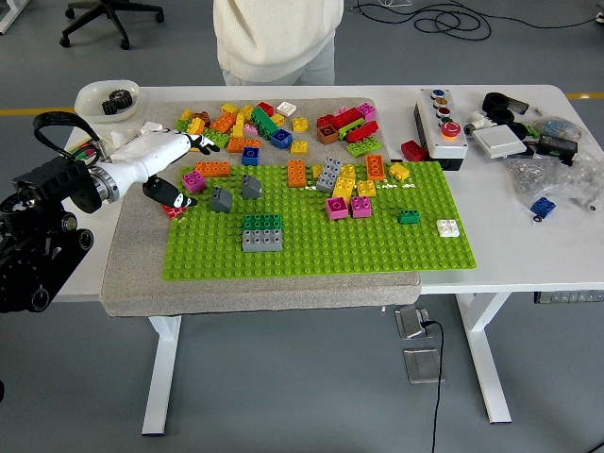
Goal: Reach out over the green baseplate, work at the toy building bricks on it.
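Observation:
The green baseplate (377,247) lies on a grey mat (142,269). On it stand orange bricks (296,173), grey bricks (329,175), magenta bricks (338,208), a green-on-grey stack (262,231), a small green brick (409,216) and a white brick (447,227). A loose pile (255,123) lies behind the plate. My left hand (179,170), white with dark fingertips, hovers at the plate's left edge, open, holding nothing. A red brick (173,210) lies just under its thumb. The right hand is out of view.
A person in a cream top (276,38) stands at the far side. A white bowl (106,97) sits far left. A button box (441,125), a red brick (412,150), cables and bagged parts (557,175) occupy the right side.

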